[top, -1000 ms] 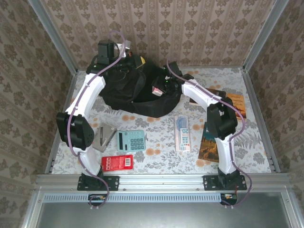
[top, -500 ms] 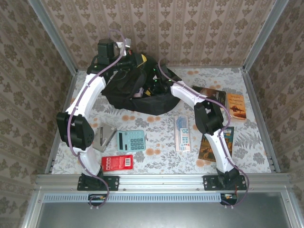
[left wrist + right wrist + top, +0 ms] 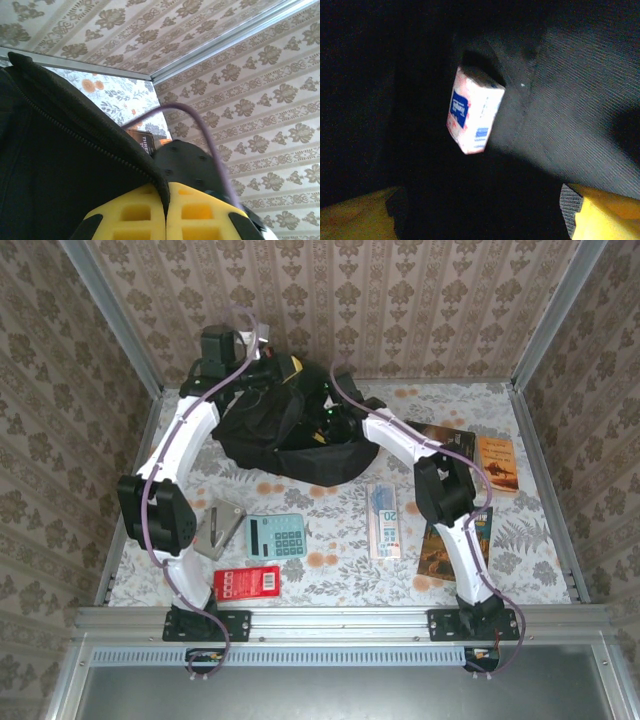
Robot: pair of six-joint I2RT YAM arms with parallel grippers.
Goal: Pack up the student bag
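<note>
One blue-labelled packet (image 3: 472,117) in student bag (image 3: 580,115).

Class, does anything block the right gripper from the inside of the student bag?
Nothing visible does: the right gripper is inside the student bag, jaws apart, with a small white packet lying just ahead of it.
</note>
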